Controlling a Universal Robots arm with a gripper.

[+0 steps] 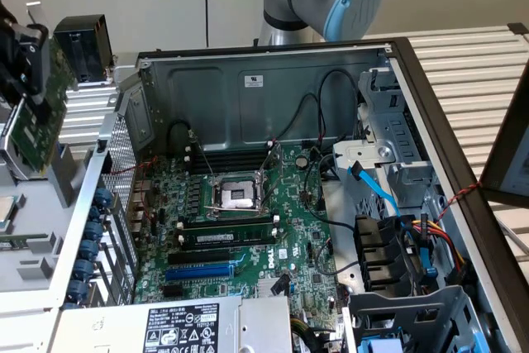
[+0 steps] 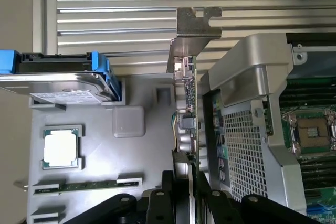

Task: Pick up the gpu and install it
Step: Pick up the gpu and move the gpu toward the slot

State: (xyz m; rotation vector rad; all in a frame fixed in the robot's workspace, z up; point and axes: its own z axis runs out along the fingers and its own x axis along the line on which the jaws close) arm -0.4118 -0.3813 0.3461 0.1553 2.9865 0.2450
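At the exterior view's left, outside the open grey metal computer case, your black tool is clamped on the gpu, a small green circuit card with a silver metal end bracket. The card hangs tilted in the air above the grey parts tray on the bench, beside the case's perforated rear wall. From the wrist, the tool pinches the gpu edge-on, with the bracket at the end away from the grip and the card apart from that wall. I judge this to be the carry stage, with the card not yet seated. Hold the card square in the grip and lift it clear of the case's rim. Line its bracket with the rear wall and its edge with the long blue slot on the large green motherboard inside the case.
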